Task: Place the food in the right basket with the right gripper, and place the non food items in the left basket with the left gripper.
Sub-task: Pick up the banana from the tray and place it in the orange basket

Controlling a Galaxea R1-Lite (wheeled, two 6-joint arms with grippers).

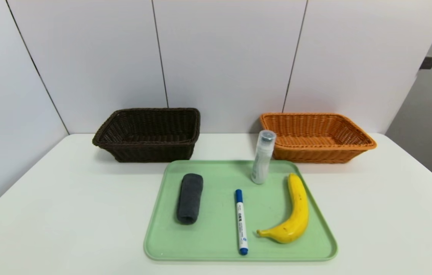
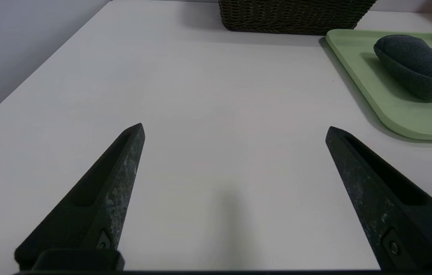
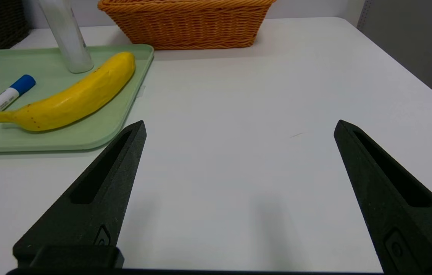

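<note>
On a green tray [image 1: 216, 250] lie a yellow banana [image 1: 294, 214], a white marker with blue cap [image 1: 241, 222] and a rolled dark grey cloth [image 1: 189, 198]; a slim whitish bottle [image 1: 263, 157] stands upright at the tray's back. Behind the tray sit the dark brown left basket [image 1: 149, 134] and the orange right basket [image 1: 315, 136]. Neither arm shows in the head view. My left gripper [image 2: 235, 128] hovers open over bare table, left of the tray and the cloth [image 2: 416, 70]. My right gripper [image 3: 239, 124] is open over the table right of the tray, with the banana [image 3: 71, 97] off to its side.
The white table [image 1: 67, 214] ends at a white panelled wall behind the baskets. Bare tabletop lies on both sides of the tray. The table's right edge [image 3: 403, 61] drops off beside the right gripper. The orange basket [image 3: 187, 23] stands beyond the tray's corner.
</note>
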